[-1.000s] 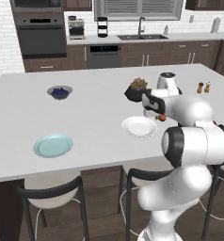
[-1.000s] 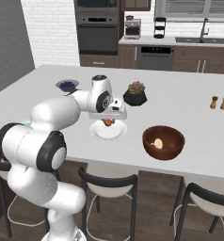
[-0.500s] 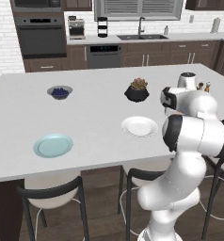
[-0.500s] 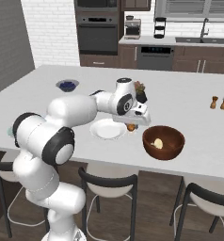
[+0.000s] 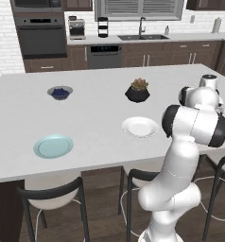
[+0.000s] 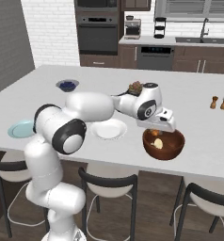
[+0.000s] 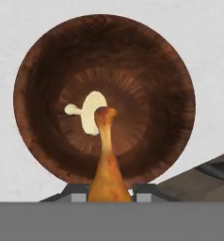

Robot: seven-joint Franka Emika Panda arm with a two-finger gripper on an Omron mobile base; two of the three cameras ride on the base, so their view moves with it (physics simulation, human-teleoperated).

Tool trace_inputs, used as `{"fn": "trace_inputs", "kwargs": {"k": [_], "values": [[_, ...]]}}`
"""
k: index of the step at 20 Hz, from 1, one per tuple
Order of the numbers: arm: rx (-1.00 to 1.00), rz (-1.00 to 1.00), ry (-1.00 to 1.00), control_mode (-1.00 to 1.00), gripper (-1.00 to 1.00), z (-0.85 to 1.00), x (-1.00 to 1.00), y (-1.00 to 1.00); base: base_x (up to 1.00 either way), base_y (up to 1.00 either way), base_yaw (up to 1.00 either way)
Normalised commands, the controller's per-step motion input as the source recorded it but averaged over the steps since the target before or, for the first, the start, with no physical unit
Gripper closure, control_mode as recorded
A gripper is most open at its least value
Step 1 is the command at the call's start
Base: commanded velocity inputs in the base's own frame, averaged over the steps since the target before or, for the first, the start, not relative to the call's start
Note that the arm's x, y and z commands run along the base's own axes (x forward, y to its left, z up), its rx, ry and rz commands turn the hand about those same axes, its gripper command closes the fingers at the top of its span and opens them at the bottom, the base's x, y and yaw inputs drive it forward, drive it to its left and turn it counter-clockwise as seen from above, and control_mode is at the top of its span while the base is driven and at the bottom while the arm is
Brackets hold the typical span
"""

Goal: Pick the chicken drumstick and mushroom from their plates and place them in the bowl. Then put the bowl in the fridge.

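Note:
My gripper (image 7: 109, 194) is shut on the chicken drumstick (image 7: 107, 164), which hangs bone end down over the reddish-brown bowl (image 7: 43, 94). The cream mushroom (image 7: 92, 112) lies on the bowl's bottom. From the right base view, the gripper (image 6: 157, 131) hovers just above the bowl (image 6: 171, 149) near the counter's front edge, with the mushroom (image 6: 158, 144) inside. Both plates are bare: the white one (image 6: 108, 128) left of the bowl and the light blue one (image 6: 19, 129) at the far left. The fridge is out of view.
A small grey bowl of berries (image 6: 67, 85) and a black plant pot (image 6: 135, 87) stand further back on the island. Salt and pepper shakers (image 6: 219, 102) sit at the right. Stools line the near edge.
The arm has swung to the right with the drumstick, from above the white plate to above the bowl. The grip has stayed shut.

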Motion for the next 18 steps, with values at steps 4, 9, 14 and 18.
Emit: {"fn": "trace_inputs", "kwargs": {"k": [4,9,14,18], "values": [[0.0,0.0,0.0,-1.0,1.0,-0.39,0.15,-0.76,0.0,0.0,0.0],[0.03,0.0,0.0,-1.0,1.0,-0.41,0.01,-0.41,0.0,0.0,0.0],[0.11,0.0,0.02,-1.0,1.0,-0.22,0.28,-0.04,0.0,0.0,0.0],[0.12,0.0,0.05,-1.0,1.0,-0.04,0.33,0.0,0.0,0.0,0.0]]}}
